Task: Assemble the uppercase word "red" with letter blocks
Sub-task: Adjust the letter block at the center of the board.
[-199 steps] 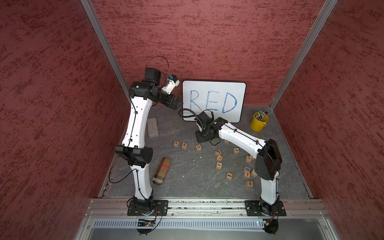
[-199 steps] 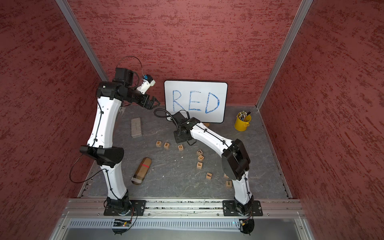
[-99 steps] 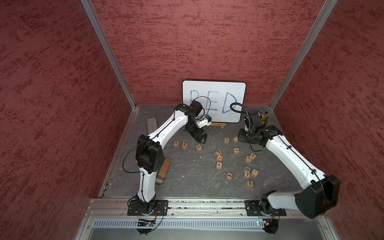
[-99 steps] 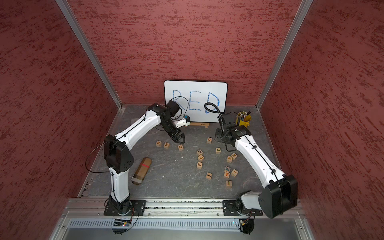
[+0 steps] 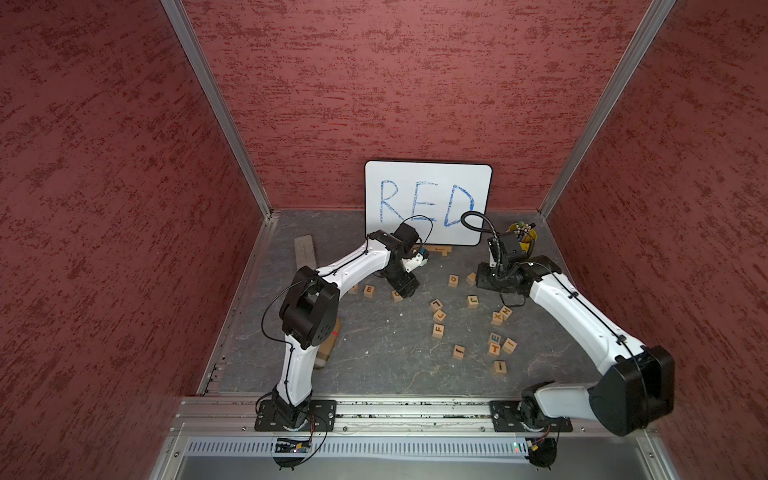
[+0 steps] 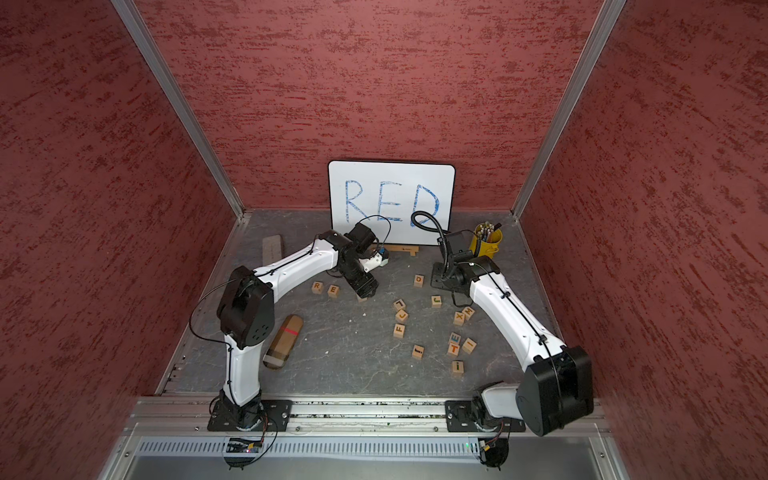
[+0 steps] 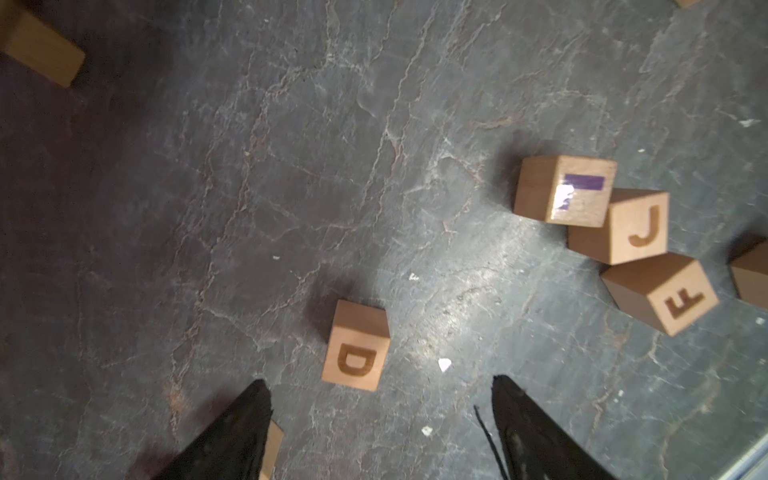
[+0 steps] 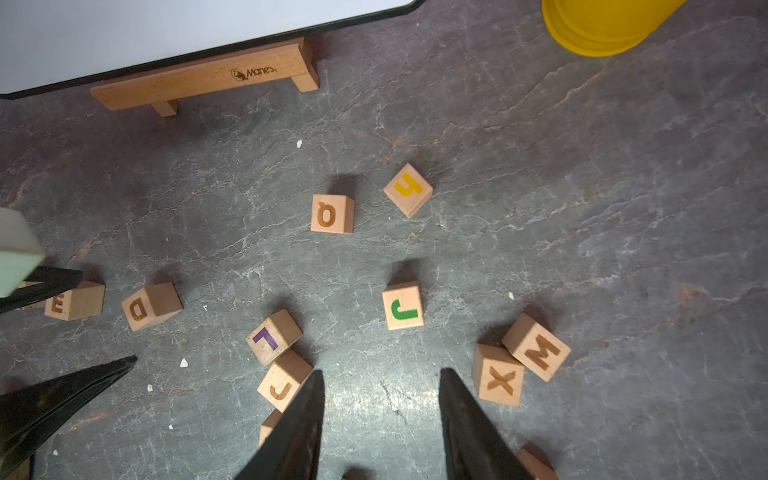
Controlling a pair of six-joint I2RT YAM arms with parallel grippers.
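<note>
Left wrist view has the D block [image 7: 355, 361] sitting flat on the worktop [image 7: 291, 166], letter facing up, right at the mouth of the left gripper [image 7: 378, 380]. Its jaws are spread wide, one on either side of the block, and neither finger touches the wood.

In a top view the R block [image 6: 317, 286] and E block [image 6: 333, 290] sit side by side near the left arm. D comes next in the same line after E, but with a gap, and it's mostly hidden under the gripper there.

The right gripper [image 8: 381, 372] hangs over the loose blocks, jaws parted with only bare worktop between them. The green J block [image 8: 402, 306] is just ahead of it, and the X block [image 8: 498, 380] and M block [image 8: 538, 351] touch each other beside one finger.

The whiteboard [image 5: 428, 183] with RED in blue stands at the back, with the yellow cup [image 6: 492, 245] near it.
</note>
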